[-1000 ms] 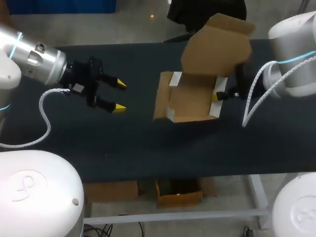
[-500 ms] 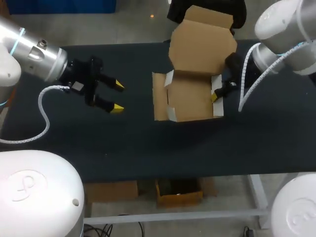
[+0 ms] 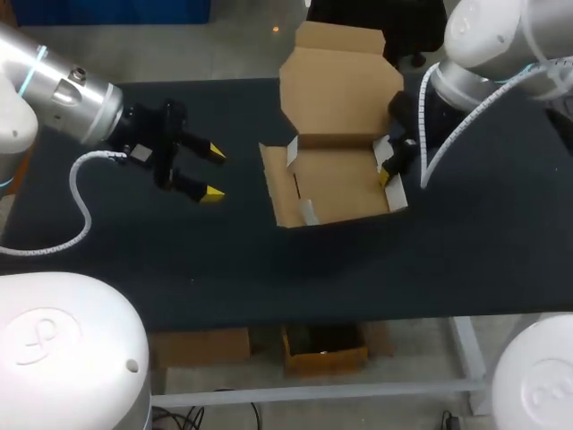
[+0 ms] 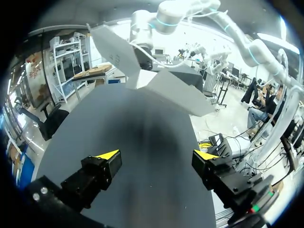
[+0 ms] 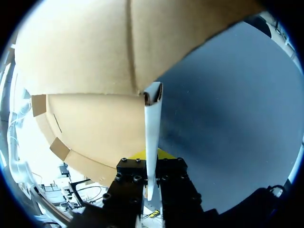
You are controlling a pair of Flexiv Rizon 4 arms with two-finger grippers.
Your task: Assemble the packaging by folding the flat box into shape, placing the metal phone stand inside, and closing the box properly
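While our right gripper (image 3: 386,172) pinches the thin side wall of the cardboard box (image 3: 336,193) at the box's three o'clock edge, the box sits open near the middle of the black table (image 3: 269,269) — its lid (image 3: 338,94) stands up at twelve o'clock. From the right wrist, that wall's white edge runs straight between the two fingers. Our left gripper (image 3: 213,172) hovers at the box's nine o'clock, well apart from it, fingers spread and holding nothing.
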